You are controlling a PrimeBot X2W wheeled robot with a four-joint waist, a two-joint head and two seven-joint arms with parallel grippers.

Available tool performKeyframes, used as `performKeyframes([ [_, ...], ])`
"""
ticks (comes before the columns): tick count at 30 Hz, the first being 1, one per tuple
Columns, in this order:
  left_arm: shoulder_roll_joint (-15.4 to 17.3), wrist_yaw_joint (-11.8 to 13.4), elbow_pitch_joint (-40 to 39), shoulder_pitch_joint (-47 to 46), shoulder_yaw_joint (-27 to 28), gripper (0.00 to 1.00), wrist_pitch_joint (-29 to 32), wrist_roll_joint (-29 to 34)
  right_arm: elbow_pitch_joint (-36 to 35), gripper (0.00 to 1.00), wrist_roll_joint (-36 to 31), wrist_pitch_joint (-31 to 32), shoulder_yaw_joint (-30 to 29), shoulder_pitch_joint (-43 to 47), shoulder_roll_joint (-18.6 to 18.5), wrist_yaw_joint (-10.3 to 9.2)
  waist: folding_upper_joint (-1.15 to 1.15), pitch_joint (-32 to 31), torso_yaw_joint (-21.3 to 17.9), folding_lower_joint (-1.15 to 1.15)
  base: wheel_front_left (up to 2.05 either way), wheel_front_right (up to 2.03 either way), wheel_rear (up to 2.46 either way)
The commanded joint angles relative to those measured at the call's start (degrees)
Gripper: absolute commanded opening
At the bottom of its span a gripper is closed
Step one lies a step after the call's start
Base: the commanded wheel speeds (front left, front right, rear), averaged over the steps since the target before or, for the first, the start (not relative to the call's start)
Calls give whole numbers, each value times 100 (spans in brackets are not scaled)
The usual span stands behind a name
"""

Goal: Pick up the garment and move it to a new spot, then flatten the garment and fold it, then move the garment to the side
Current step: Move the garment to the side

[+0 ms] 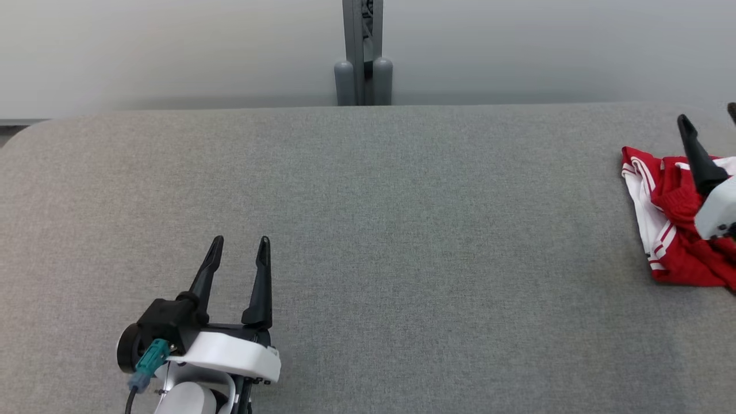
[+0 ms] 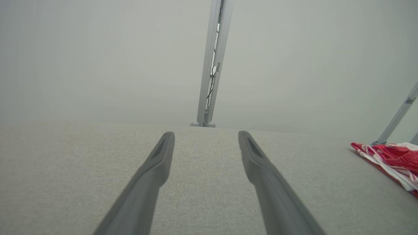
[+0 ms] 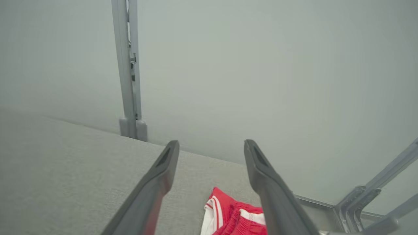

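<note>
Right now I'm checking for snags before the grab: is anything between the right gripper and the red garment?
Nothing visible does. The right gripper hangs open directly over the crumpled garment, which lies on the grey table.

Grey tabletop (image 1: pixel 368 230), left tool (image 1: pixel 241 240) parked around 7 o'clock, jaws spread wide. Crumpled red-and-white garment (image 1: pixel 673 253) way out at 3 o'clock, right tool (image 1: pixel 707 113) over it, jaws apart too. Grey post (image 1: pixel 362 57) at 12.
</note>
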Motion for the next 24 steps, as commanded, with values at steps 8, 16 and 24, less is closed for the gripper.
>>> performKeyframes([
  [8, 19, -3, -214, 405, 297, 100, -7, -46, -2192, 100, -1337, -46, -2583, 2138, 1283, 1, 0, -495, 14, 0, 0, 0, 0],
  [16, 23, -78, -269, 637, 406, 100, -7, -91, -3208, 100, -2975, -47, -3470, 3547, 2396, -2, 0, -643, 13, 0, 0, 0, 0],
  [24, 23, -16, -209, 771, 391, 100, -7, -46, -3723, 100, -3685, -48, -3905, 4372, 2963, 0, 0, -698, 35, 0, 0, 0, 0],
])
